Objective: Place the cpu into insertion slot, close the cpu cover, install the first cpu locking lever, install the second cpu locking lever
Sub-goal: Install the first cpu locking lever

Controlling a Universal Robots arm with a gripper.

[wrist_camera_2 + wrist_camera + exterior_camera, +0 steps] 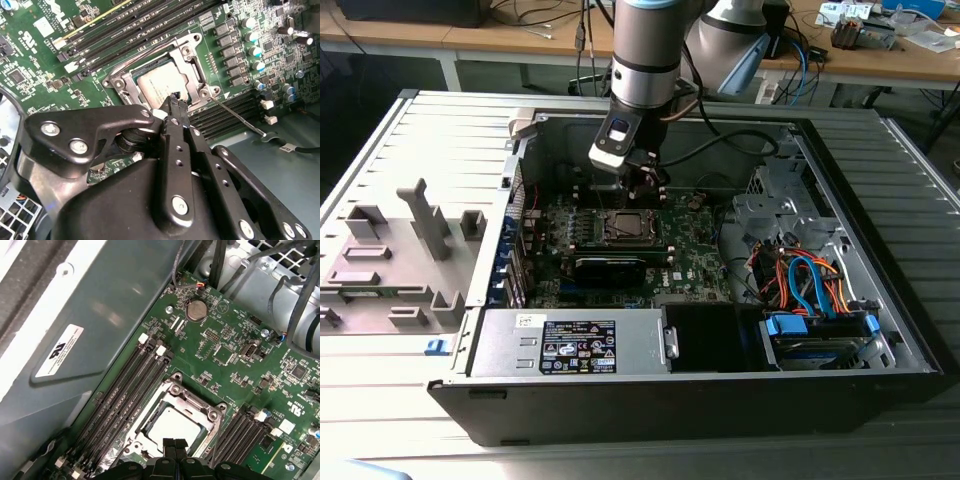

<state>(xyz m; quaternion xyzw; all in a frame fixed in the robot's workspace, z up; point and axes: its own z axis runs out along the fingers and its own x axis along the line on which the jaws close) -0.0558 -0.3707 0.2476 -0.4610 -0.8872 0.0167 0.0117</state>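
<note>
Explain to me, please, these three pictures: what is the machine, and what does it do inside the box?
This is a robot arm working inside an open computer case. The exterior view looks on from outside; both wrist views come from cameras riding on the arm. The gripper, fingers shut with nothing visible between them, is right at the insertion slot on the green circuit board. The cpu lies in it, the cpu cover flat around it. One thin locking lever sticks out beside.

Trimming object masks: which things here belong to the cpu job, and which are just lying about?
Job: cpu, cover, lever, hand (shut, over the cover's edge).
Lying about: memory slots, coin cell, power supply, cables.
</note>
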